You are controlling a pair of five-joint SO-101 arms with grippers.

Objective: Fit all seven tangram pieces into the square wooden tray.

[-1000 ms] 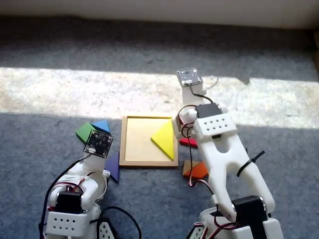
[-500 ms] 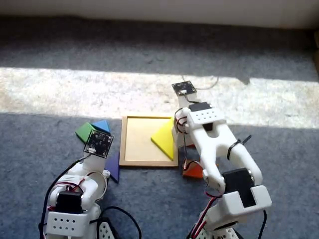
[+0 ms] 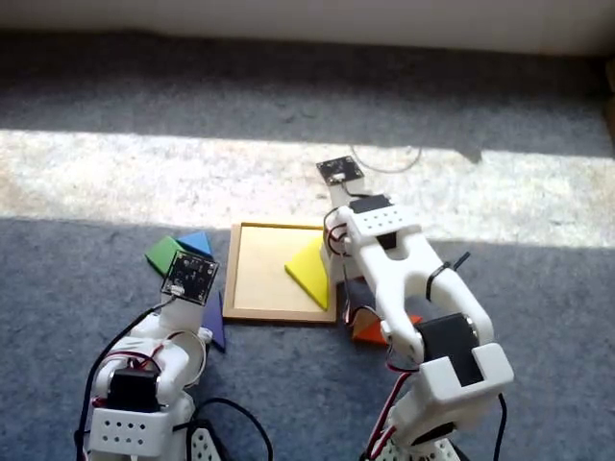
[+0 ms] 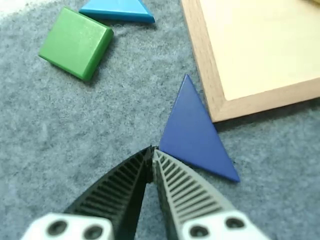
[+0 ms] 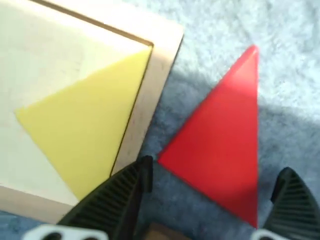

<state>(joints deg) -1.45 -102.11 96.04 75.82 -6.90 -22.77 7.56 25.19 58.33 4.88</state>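
Left wrist view: one green square (image 4: 76, 42)

Grey carpet (image 3: 96, 86) is covering the counter; a sunlit band (image 3: 144, 173) is crossing it, a pale strip (image 3: 288, 17) edging beyond.

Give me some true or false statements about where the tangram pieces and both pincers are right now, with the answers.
1. The yellow triangle lies in the square wooden tray. True.
2. The green square block sits in the tray. False: it lies on the grey carpet outside it, beside the light blue triangle.
3. The left pincer is wide open. False: it is shut, tips by the dark blue triangle.
4. The right pincer is open over the red triangle. True.
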